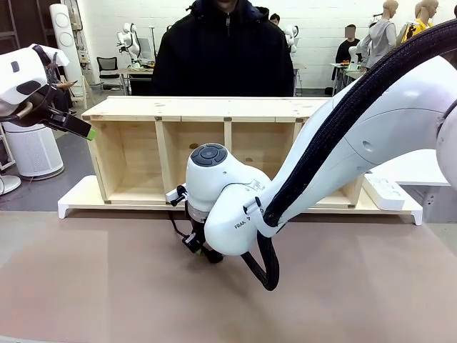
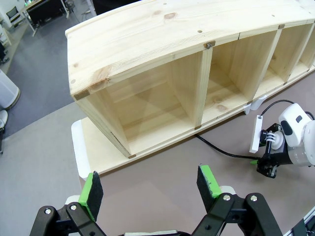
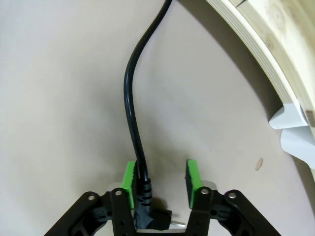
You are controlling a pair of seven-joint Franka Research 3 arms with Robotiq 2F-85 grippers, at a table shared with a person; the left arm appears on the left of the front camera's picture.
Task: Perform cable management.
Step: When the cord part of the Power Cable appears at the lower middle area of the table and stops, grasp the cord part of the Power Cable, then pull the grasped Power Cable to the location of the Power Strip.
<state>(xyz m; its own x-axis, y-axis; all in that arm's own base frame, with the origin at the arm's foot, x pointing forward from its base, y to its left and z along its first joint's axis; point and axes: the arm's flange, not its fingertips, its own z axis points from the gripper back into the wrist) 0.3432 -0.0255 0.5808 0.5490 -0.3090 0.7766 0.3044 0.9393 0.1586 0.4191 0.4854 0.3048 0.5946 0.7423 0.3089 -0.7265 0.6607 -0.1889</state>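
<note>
The thin black cable (image 3: 129, 98) lies on the brown tabletop and runs up toward the wooden shelf unit (image 3: 275, 44). Its ribbed plug end (image 3: 142, 194) sits between the fingers of my right gripper (image 3: 160, 182), against the left green pad. A gap shows between the plug and the right pad, so the jaws are open around it. From the front, the right gripper (image 1: 202, 246) is low on the table before the shelf unit (image 1: 200, 107), with the cable (image 1: 173, 223) behind it. My left gripper (image 2: 152, 189) hangs open and empty in the air off the shelf's left end (image 1: 71, 125).
The shelf stands on a pale wooden base board (image 1: 71, 204). A white power strip (image 1: 384, 191) lies at its right end. A person (image 1: 225, 50) stands behind the shelf. My right arm's thick ribbed hose (image 1: 265, 268) loops down near the table.
</note>
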